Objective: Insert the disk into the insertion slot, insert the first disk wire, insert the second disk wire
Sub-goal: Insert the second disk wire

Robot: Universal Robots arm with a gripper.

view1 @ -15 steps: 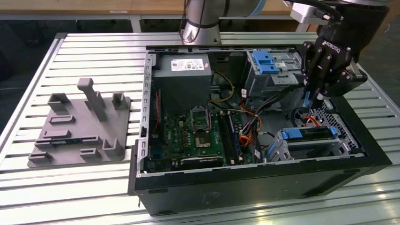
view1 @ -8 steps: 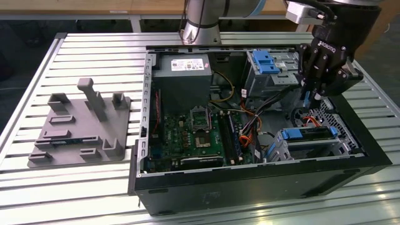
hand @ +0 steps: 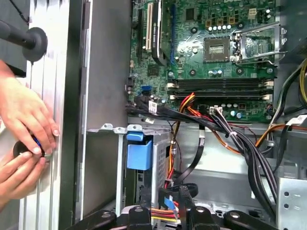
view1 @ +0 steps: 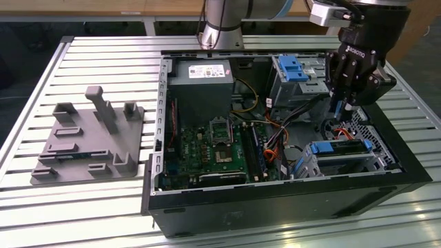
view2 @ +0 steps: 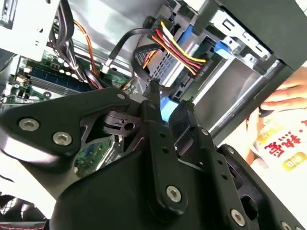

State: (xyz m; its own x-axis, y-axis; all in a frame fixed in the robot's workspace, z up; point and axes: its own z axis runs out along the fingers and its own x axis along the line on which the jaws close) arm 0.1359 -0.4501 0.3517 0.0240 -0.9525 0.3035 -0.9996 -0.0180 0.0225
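The disk (view1: 348, 147), silver in a blue carrier, lies inside the insertion slot (view1: 344, 164), a small perforated metal cage at the case's near corner on the exterior view's right. In the first wrist view the carrier's blue tab (hand: 139, 153) sticks out at the cage's rim (hand: 120, 130). My gripper (view1: 344, 106) hangs above the case, farther back than the disk. In both wrist views its fingers stand close together on a small blue-ended plug (view2: 166, 109) (hand: 168, 201), with red, yellow and orange wires (view2: 177, 48) looping just beyond it.
A person's hands (hand: 24, 120) (view2: 283, 93) are over the table beside the case. Inside lie the motherboard (view1: 214, 144), the power supply (view1: 200, 77), a taller grey bay with a blue latch (view1: 293, 70) and a black wire bundle (hand: 240, 139). A grey fixture (view1: 90, 139) stands on the table.
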